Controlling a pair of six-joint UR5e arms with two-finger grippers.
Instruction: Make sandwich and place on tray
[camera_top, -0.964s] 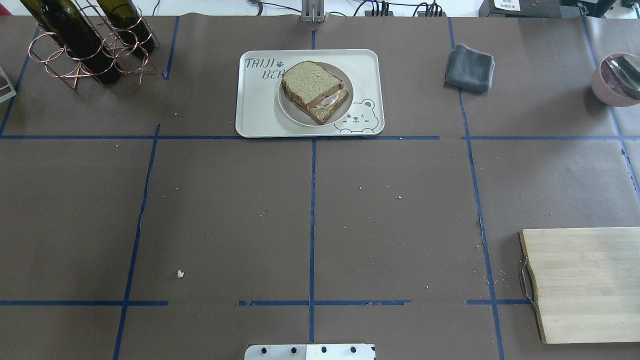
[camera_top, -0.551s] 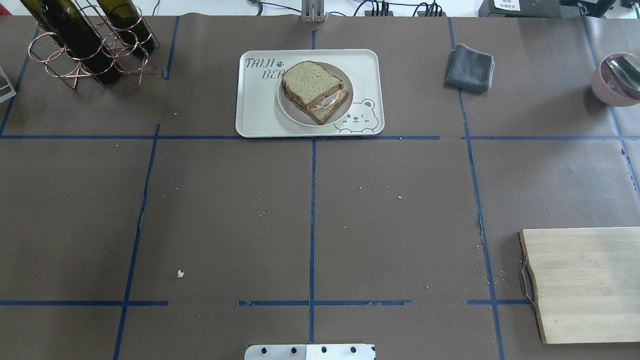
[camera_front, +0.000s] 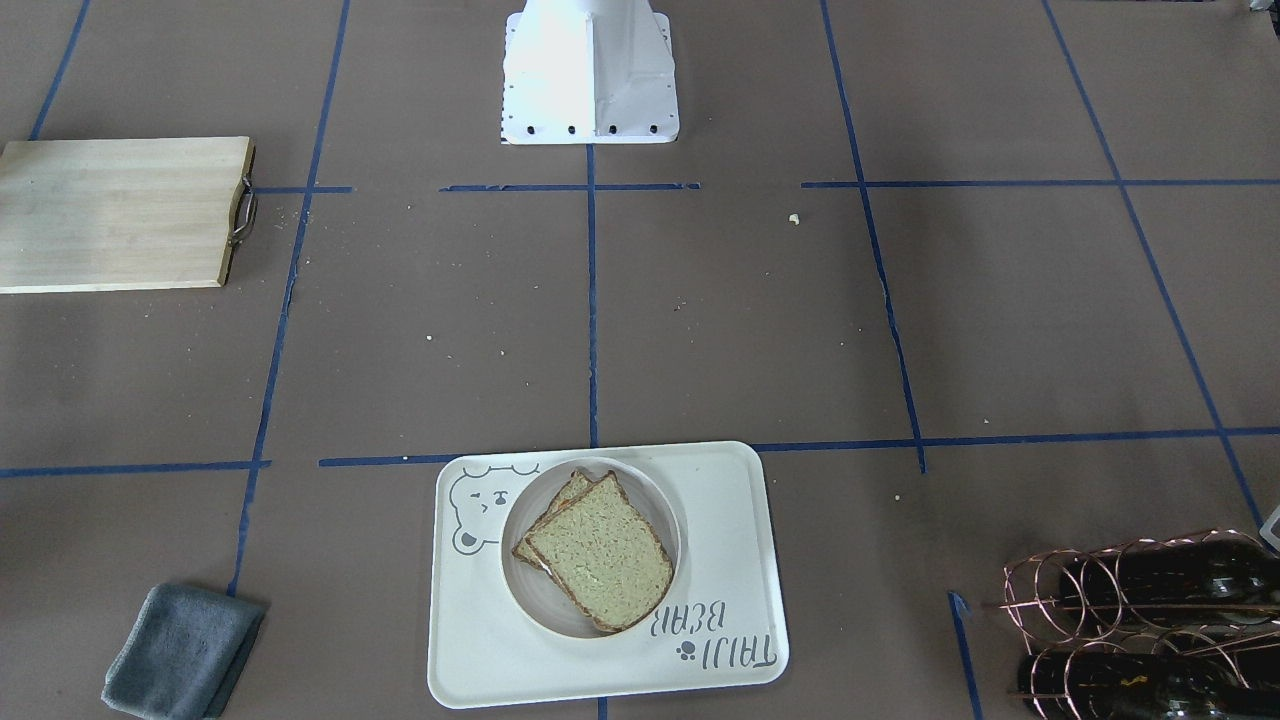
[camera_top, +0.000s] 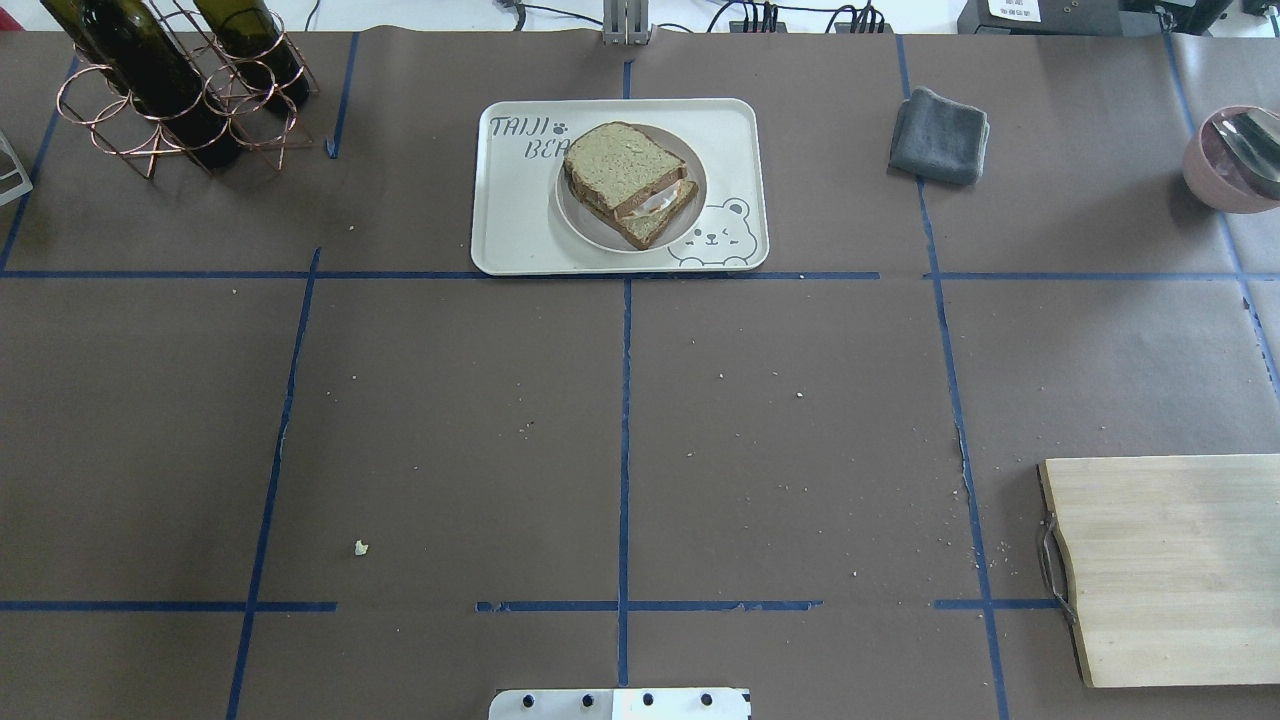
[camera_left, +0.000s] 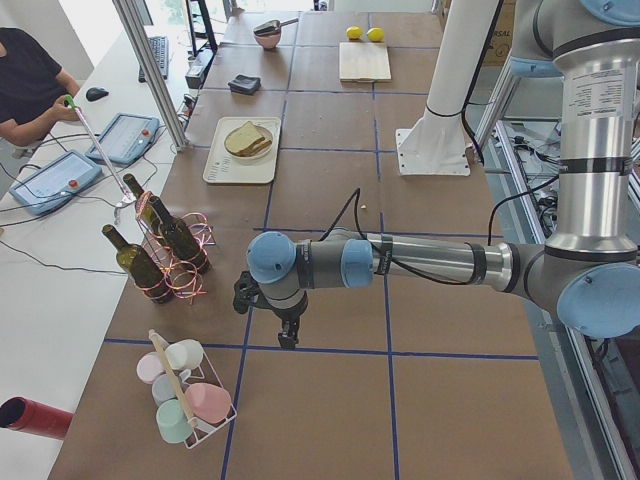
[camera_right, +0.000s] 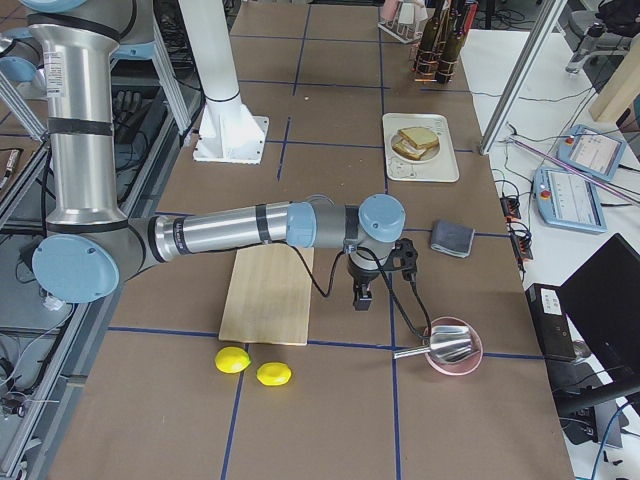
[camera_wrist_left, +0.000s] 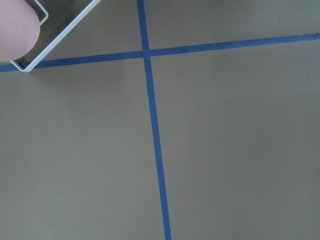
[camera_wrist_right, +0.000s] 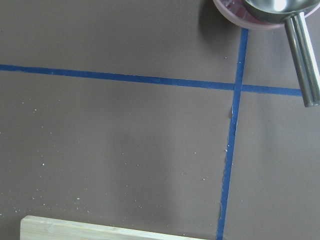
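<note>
The counter (camera_top: 450, 400) is covered in brown paper divided into a grid by blue tape lines (camera_top: 624, 440), with scattered crumbs (camera_top: 361, 547). A pale wooden cutting board (camera_top: 1170, 570) with a metal handle (camera_top: 1050, 565) on one short edge lies flat at the near right. Two lemons (camera_right: 252, 367) lie side by side near its other short edge. A folded grey cloth (camera_top: 940, 136) lies at the far right. A pink bowl (camera_top: 1225, 175) holding a metal scoop (camera_top: 1250, 145) stands at the right edge. A copper wire rack (camera_top: 170, 120) at the far left holds dark green bottles (camera_top: 150, 70), tilted. A white wire holder (camera_left: 190, 405) contains pastel cups.
</note>
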